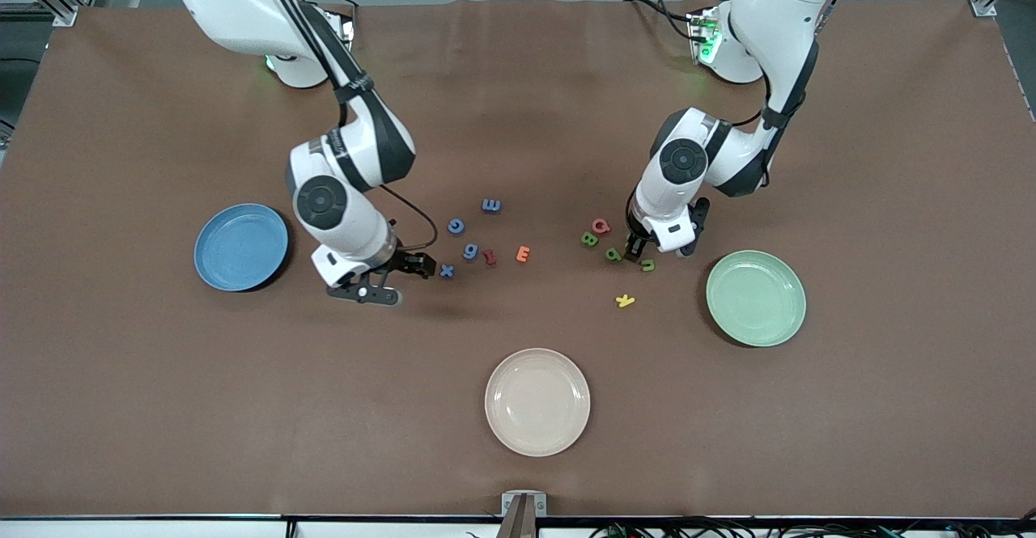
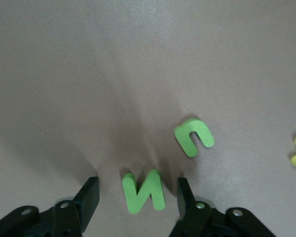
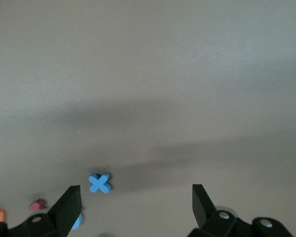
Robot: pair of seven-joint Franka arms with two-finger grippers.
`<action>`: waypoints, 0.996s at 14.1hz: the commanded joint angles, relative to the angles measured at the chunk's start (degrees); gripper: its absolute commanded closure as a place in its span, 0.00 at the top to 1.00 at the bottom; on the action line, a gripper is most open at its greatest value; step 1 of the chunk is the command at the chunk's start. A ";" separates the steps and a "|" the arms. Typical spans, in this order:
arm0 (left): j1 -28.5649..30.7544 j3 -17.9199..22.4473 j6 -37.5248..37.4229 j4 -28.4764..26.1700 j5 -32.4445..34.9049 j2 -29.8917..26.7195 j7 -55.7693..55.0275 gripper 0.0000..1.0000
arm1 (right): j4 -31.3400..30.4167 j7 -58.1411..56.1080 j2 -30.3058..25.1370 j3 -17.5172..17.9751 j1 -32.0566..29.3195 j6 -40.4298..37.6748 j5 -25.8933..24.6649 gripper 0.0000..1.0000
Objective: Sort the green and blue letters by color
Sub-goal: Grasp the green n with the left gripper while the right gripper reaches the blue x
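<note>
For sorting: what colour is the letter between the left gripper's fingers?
Green N; left wrist view shows it best.

The left arm folds down from its base, wrist bent steeply, its left gripper (image 2: 138, 197) low at the table — fingers (image 2: 89, 195) apart, neither pressing on anything. The right arm reaches down likewise, its right gripper (image 3: 137, 202) well above the table — jaws spread wide, empty.

No printed labels or brands are legible. The small foam pieces are themselves characters: a blue X (image 1: 447, 271), an orange E (image 1: 523, 254) near it toward the left arm's end, and a green N (image 2: 144, 192).
</note>
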 commanded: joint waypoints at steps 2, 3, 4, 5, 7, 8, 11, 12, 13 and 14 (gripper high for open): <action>-0.38 0.34 0.89 0.42 0.91 0.79 -1.21 0.19 | 3.73 3.80 4.99 -0.94 3.41 1.21 -1.90 0.95; -0.12 0.43 0.81 0.42 0.91 0.09 -0.60 0.01 | 4.26 4.33 5.96 -0.94 3.60 1.48 -2.25 0.95; 0.32 0.43 0.46 0.42 1.17 -1.04 0.36 0.00 | 4.87 4.59 7.01 -0.94 4.12 1.57 -3.39 0.93; 0.50 0.52 -0.07 0.42 1.70 -2.36 1.85 0.00 | 5.23 5.03 7.46 -0.94 4.39 1.65 -4.35 0.92; 1.46 0.78 -4.00 0.86 1.79 -5.17 5.01 0.00 | 5.49 6.96 7.90 -0.86 4.65 2.26 -6.20 0.89; 2.77 0.70 -6.90 1.56 1.79 -6.84 7.90 0.00 | 5.41 7.40 7.90 -0.86 4.66 2.62 -6.64 0.88; 7.78 0.70 -12.81 2.80 1.79 -9.58 18.00 0.00 | 5.14 8.63 8.25 -0.86 6.14 2.62 -6.82 0.86; 10.05 0.70 -12.99 2.97 1.79 -9.67 22.13 0.00 | 5.14 8.72 8.34 -0.94 6.41 2.71 -6.83 0.85; 12.08 0.61 -12.91 3.06 1.79 -9.49 25.21 0.00 | 4.97 8.64 8.34 -0.94 6.59 2.71 -7.17 0.82; 14.01 0.61 -12.73 3.93 1.79 -8.97 28.55 0.00 | 4.97 8.72 8.43 -0.94 6.68 2.71 -8.13 0.80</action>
